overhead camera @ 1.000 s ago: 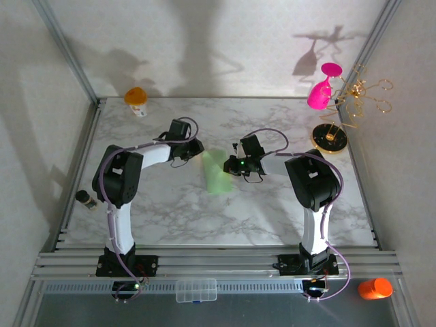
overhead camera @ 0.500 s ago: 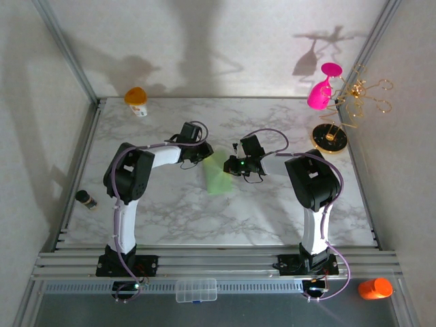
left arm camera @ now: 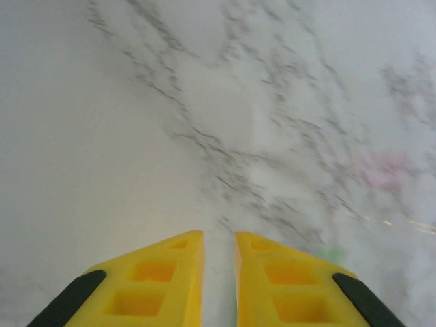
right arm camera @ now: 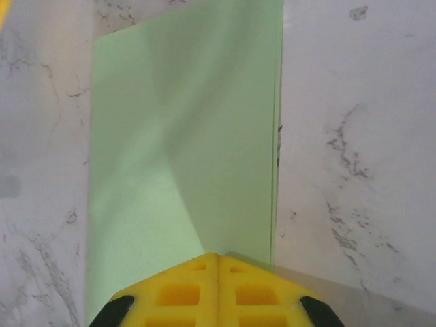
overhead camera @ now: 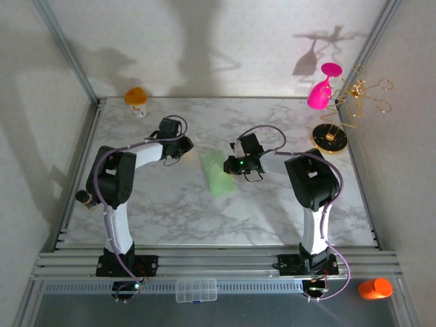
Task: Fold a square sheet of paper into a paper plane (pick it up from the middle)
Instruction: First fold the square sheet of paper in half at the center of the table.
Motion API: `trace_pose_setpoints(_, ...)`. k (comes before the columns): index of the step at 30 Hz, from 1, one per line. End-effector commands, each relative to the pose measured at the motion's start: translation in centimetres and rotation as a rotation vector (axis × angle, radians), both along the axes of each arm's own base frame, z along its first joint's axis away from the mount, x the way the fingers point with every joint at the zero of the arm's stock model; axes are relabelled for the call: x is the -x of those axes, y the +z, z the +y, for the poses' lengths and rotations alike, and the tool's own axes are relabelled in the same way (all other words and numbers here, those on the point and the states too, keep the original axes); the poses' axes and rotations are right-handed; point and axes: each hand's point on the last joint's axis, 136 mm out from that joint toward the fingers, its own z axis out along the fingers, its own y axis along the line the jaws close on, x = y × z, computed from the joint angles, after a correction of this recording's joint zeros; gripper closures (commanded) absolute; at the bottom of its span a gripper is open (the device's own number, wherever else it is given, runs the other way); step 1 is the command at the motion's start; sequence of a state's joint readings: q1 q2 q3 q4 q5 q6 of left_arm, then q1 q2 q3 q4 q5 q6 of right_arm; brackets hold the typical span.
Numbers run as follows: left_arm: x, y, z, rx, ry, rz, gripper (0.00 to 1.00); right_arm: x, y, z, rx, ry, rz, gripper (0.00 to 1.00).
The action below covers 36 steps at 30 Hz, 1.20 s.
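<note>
The square sheet of paper point(overhead camera: 216, 174) is pale green and lies mid-table, folded over into an oblong; no paper plane shape is in view. In the right wrist view the paper point(right arm camera: 184, 136) shows a doubled edge along its right side. My right gripper point(overhead camera: 229, 165) is shut, and its yellow tips point(right arm camera: 218, 256) rest on the paper's near edge beside that doubled edge. My left gripper point(overhead camera: 178, 144) stands clear of the paper to its left, over bare marble. Its yellow fingers point(left arm camera: 219, 235) are a narrow gap apart with nothing between them.
An orange-capped bottle point(overhead camera: 136, 100) stands at the back left and a small dark bottle point(overhead camera: 84, 198) at the left rail. A pink glass point(overhead camera: 320, 92) hangs on the gold stand point(overhead camera: 330, 138) at the back right. A clear box point(overhead camera: 196, 289) and an orange object point(overhead camera: 375, 288) lie beyond the front rail.
The left gripper reached in to the paper's left edge, then drew back to the left, away from it. The right gripper stayed shut on the paper's edge.
</note>
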<state>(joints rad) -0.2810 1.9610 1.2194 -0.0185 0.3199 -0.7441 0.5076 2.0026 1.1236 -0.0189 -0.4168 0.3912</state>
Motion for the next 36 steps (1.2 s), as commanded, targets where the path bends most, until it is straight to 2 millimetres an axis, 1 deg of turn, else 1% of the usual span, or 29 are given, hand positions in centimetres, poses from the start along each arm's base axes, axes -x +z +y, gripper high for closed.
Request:
trace_pose_setpoints(1, 2.2, 2.2, -4.2, 0.089, -0.122, -0.026, 0.80, 4.7, -8.1, -7.6, 0.364, -0.011, 0.201, 1.00)
trace_pose_setpoints(4, 3.8, 1.5, -7.0, 0.110, -0.187, 0.004, 0.81, 3.5, -6.9, -6.5, 0.318, -0.005, 0.167, 1.00)
trace_pose_setpoints(6, 4.4, 0.7, -7.8, 0.102, -0.203, 0.025, 0.82, 3.1, -6.2, -5.9, 0.291, -0.001, 0.156, 1.00)
trace_pose_setpoints(10, 5.1, -1.5, -7.7, 0.080, -0.192, 0.069, 0.84, 2.3, -4.2, -4.5, 0.216, 0.012, 0.124, 1.00)
trace_pose_setpoints(13, 4.9, -2.4, -7.9, 0.086, -0.200, 0.079, 0.85, 1.2, -0.8, -2.3, 0.089, 0.035, 0.074, 0.98)
trace_pose_setpoints(14, 4.7, -2.6, -8.1, 0.084, -0.207, 0.084, 0.86, 0.7, 0.7, -1.5, 0.045, 0.042, 0.050, 0.98)
trace_pose_setpoints(16, 4.6, -3.1, -8.1, 0.076, -0.212, 0.094, 0.87, 0.0, 3.0, -0.7, -0.006, 0.042, 0.013, 0.96)
trace_pose_setpoints(18, 4.7, -3.6, -8.0, 0.068, -0.207, 0.101, 0.88, -0.2, 4.4, -0.3, -0.043, 0.033, 0.002, 0.96)
trace_pose_setpoints(19, 4.7, -3.8, -7.9, 0.065, -0.204, 0.104, 0.88, -0.1, 4.7, -0.2, -0.057, 0.028, 0.005, 0.95)
trace_pose_setpoints(22, 4.7, -4.5, -7.7, 0.053, -0.198, 0.115, 0.89, 0.6, 4.6, 0.3, -0.088, 0.015, 0.032, 0.95)
trace_pose_setpoints(24, 4.6, -4.9, -7.7, 0.049, -0.198, 0.119, 0.89, 1.4, 4.0, 0.7, -0.101, 0.014, 0.057, 0.96)
trace_pose_setpoints(27, 4.5, -5.3, -7.8, 0.032, -0.221, 0.124, 0.89, 1.9, 3.2, 1.1, -0.103, 0.001, 0.082, 0.97)
trace_pose_setpoints(31, 3.8, -5.6, -8.0, 0.004, -0.288, 0.125, 0.89, 1.9, 2.0, 0.7, -0.090, -0.039, 0.103, 0.97)
trace_pose_setpoints(36, 2.8, -5.4, -8.6, -0.028, -0.366, 0.103, 0.88, 2.4, 0.4, 0.2, -0.070, -0.071, 0.143, 0.97)
